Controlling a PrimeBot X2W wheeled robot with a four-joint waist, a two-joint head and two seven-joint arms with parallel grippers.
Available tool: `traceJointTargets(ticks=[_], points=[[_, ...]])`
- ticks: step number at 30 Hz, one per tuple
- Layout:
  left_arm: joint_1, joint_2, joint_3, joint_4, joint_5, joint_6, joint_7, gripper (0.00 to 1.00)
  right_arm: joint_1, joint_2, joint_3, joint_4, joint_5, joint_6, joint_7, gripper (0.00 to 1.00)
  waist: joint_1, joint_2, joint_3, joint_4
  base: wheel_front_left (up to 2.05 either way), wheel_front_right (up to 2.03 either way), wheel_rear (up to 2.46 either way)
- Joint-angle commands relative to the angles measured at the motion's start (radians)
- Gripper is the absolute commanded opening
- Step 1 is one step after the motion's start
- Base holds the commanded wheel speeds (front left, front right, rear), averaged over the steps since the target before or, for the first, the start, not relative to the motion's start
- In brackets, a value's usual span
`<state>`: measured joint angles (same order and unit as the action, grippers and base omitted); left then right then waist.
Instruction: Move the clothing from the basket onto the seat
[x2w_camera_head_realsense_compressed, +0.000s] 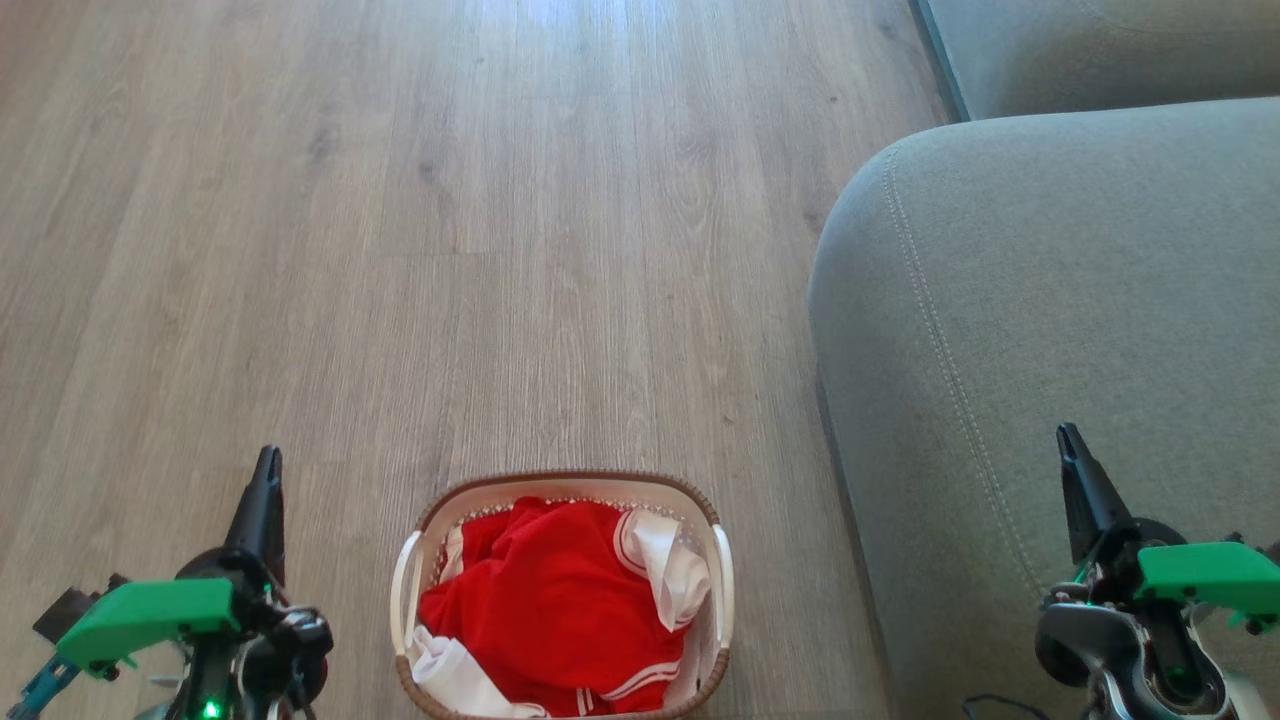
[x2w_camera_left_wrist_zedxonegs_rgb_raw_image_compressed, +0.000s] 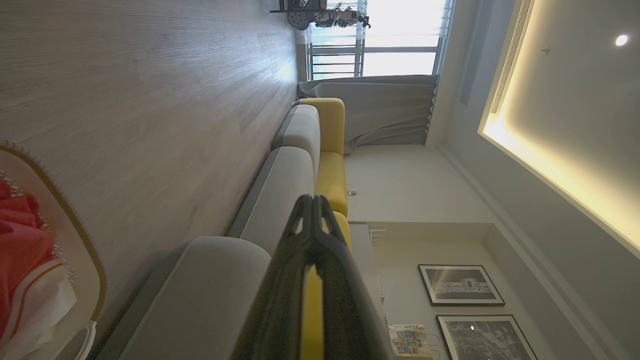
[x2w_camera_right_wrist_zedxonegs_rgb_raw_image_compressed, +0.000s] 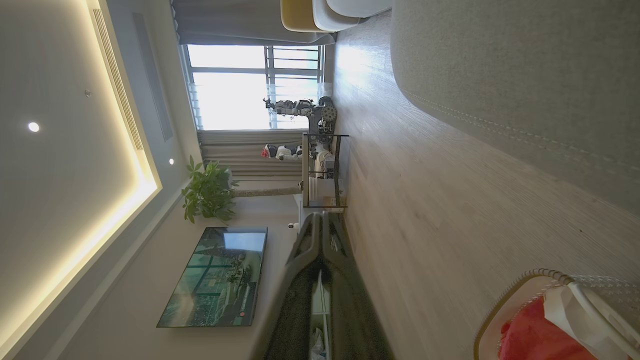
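The clothing (x2w_camera_head_realsense_compressed: 560, 610) lies heaped in the basket (x2w_camera_head_realsense_compressed: 570, 479) — red fabric with white panels and white stripe trim, filling it almost to the brown rim. One white piece folds over the heap near the basket's right side, and another shows at its lower left. The basket stands on the wood-look floor (x2w_camera_head_realsense_compressed: 400, 250) at the bottom middle of the head view, between the two grippers. To its right is the seat (x2w_camera_head_realsense_compressed: 1050, 300), a grey-green cushion with a double-stitched seam; a strip of floor separates it from the basket.

The left gripper (x2w_camera_head_realsense_compressed: 268, 460) hangs over the floor at the lower left, well apart from the basket's left handle. Its two dark fingers are pressed together with nothing between them. The right gripper (x2w_camera_head_realsense_compressed: 1068, 436) is at the lower right, over the seat — its fingers likewise meet at the tips and carry nothing.

In the left wrist view the sofa runs away toward a bright window (x2w_camera_left_wrist_zedxonegs_rgb_raw_image_compressed: 390, 40), with yellow back cushions (x2w_camera_left_wrist_zedxonegs_rgb_raw_image_compressed: 332, 130) behind the grey ones and framed pictures (x2w_camera_left_wrist_zedxonegs_rgb_raw_image_compressed: 460, 285) on the wall. The right wrist view takes in a wall television (x2w_camera_right_wrist_zedxonegs_rgb_raw_image_compressed: 215, 275), a leafy plant (x2w_camera_right_wrist_zedxonegs_rgb_raw_image_compressed: 207, 192) and a metal shelf (x2w_camera_right_wrist_zedxonegs_rgb_raw_image_compressed: 322, 170).
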<state>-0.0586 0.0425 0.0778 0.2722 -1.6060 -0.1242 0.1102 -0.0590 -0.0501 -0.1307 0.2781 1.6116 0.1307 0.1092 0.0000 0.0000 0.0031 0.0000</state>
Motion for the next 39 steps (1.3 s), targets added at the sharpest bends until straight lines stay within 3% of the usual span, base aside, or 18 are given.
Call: traceJointTargets(ticks=[1,8,9,12,27,39], points=[[-0.049,0.008,0.036,-0.027,-0.003,-0.007,0.003,0.0,-0.049,0.0,0.017,-0.033,-0.003,0.0,0.004,0.0,0.0,0.0,0.0,0.0,0.0,0.0,0.0],[-0.049,0.008,0.036,-0.027,-0.003,-0.007,0.003,0.0,-0.049,0.0,0.017,-0.033,-0.003,0.0,0.004,0.0,0.0,0.0,0.0,0.0,0.0,0.0,0.0],[0.0,0.0,0.0,0.0,0.0,0.0,0.0,1.0,0.0,0.0,0.0,0.0,0.0,0.0,0.0,1.0,0.0,0.0,0.0,0.0,0.0,0.0,0.0],[0.019,-0.003,-0.003,0.041,0.0,0.001,-0.001,1.0,0.021,0.001,0.007,0.042,0.0,0.0,-0.001,1.0,0.0,0.0,0.0,0.0,0.0,0.0,0.0],[0.011,0.0,-0.019,-0.003,0.027,0.0,-0.045,1.0,0.021,0.001,0.034,-0.018,-0.033,0.0,-0.046,1.0,0.0,0.0,0.0,-0.001,0.0,0.0,0.0],[0.006,0.008,-0.03,-0.044,0.168,-0.001,-0.081,1.0,0.021,-0.005,0.052,-0.073,-0.133,0.0,-0.081,1.0,0.0,0.0,0.001,-0.006,0.0,0.0,0.0]])
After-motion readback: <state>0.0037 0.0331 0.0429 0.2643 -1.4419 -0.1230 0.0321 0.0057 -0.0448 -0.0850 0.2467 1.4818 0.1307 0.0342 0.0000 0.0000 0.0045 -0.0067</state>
